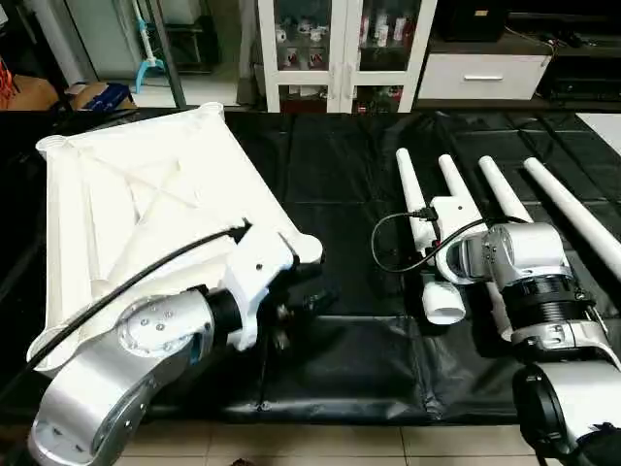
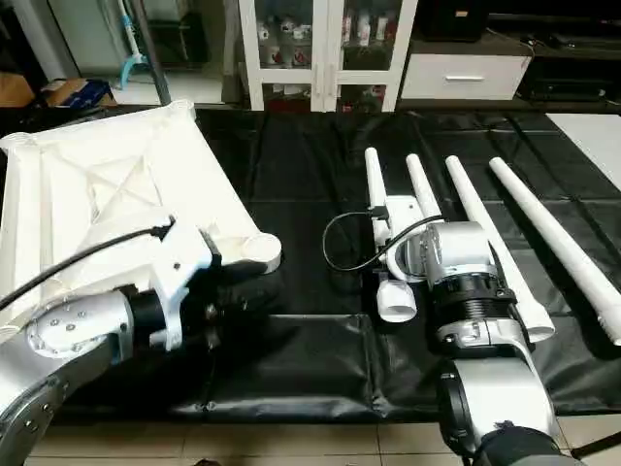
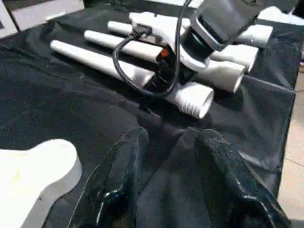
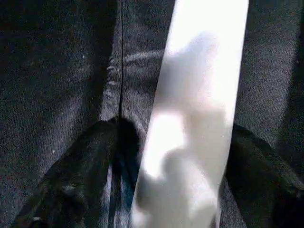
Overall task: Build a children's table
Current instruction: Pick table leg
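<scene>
The table top (image 1: 146,204) lies upside down on my left, its X-ribbed underside facing up and its round corner sockets at the corners, resting on a black sheet (image 1: 330,204) that covers the whole work surface. The sheet is creased and wrinkled, and its near edge ends at a pale tiled floor (image 1: 320,445). To my right four white legs (image 2: 505,243) lie side by side on the same sheet, tapering away from me, their threaded thick ends nearest me.

My left claw (image 3: 166,190) hangs over bare black sheet just beside the near corner socket (image 2: 254,250) of the top, fingers parted with nothing between them. My right claw (image 4: 156,180) is down over one leg (image 4: 199,104); a dark finger (image 4: 71,185) stands on each side of it, straddling it, but I cannot tell whether they press on it yet.

Beyond the sheet stands a white glass-door cabinet (image 1: 342,49) with small items on its shelves, and next to it a white drawer unit (image 1: 482,76).
</scene>
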Available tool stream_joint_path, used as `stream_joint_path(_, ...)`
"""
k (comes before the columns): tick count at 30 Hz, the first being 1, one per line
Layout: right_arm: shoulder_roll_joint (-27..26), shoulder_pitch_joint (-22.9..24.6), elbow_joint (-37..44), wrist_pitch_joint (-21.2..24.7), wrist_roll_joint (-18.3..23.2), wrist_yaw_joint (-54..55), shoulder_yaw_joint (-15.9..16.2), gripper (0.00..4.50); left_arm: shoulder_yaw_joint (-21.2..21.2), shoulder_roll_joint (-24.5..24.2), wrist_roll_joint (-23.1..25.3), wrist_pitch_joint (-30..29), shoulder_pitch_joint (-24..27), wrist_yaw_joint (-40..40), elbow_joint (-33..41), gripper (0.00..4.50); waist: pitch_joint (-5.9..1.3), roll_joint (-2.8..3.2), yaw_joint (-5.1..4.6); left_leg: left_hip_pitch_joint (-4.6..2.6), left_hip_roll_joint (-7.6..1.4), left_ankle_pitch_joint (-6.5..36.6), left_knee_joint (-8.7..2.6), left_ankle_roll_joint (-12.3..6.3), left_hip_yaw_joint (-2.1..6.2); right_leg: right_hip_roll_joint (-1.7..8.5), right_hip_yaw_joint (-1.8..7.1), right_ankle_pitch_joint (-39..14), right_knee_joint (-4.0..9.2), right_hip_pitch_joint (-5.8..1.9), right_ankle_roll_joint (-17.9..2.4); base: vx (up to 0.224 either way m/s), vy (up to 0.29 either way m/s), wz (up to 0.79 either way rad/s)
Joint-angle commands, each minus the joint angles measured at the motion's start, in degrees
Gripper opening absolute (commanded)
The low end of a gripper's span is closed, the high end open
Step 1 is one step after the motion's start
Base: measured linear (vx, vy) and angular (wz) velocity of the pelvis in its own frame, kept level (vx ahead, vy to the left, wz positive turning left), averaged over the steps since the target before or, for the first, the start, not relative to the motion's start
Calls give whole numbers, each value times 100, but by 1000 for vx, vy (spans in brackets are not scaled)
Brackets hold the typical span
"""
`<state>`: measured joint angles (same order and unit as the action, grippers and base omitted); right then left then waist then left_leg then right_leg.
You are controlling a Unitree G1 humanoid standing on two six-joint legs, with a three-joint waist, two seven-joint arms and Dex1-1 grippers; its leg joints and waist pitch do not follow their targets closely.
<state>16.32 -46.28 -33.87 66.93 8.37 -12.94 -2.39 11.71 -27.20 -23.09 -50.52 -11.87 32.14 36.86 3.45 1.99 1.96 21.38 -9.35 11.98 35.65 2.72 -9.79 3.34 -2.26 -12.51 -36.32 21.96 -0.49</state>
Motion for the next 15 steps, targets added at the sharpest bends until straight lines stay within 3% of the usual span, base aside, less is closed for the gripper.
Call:
stream_joint_path(1, 32, -70, 70, 84, 23, -101, 107, 307, 21, -100, -75, -115, -17, 22, 137, 195, -380, -69, 11, -60, -294, 235, -398, 161, 70, 404, 264, -195, 344, -254, -1380, 0, 0, 0)
stream_joint_path(8, 40, 11, 144, 119, 7, -182, 144, 242, -76, -57, -246, -246, -17, 18, 173, 195, -386, -69, 12, -61, -288, 216, -391, 177, 67, 397, 263, -136, 341, -255, -1387, 0, 0, 0)
stream_joint_path(9, 51, 28, 161, 113, -4, -195, 169, 236, -133, -5, -307, -302, -29, 1, 173, 223, -387, -71, 10, -64, -287, 212, -389, 185, 63, 395, 264, -122, 335, -254, -1397, 0, 0, 0)
stream_joint_path(14, 34, 80, 207, 94, 24, -187, 133, 200, -299, 16, -524, -536, -59, -27, 208, 236, -385, -89, 18, -55, -278, 219, -383, 153, 64, 393, 267, -134, 340, -263, -1412, 0, 0, 0)
stream_joint_path(15, 44, 127, 242, 7, -51, -190, 232, 192, -325, 16, -582, -541, -59, -23, 227, 265, -381, -88, 20, -56, -282, 243, -384, 147, 63, 399, 269, -198, 347, -260, -1398, 0, 0, 0)
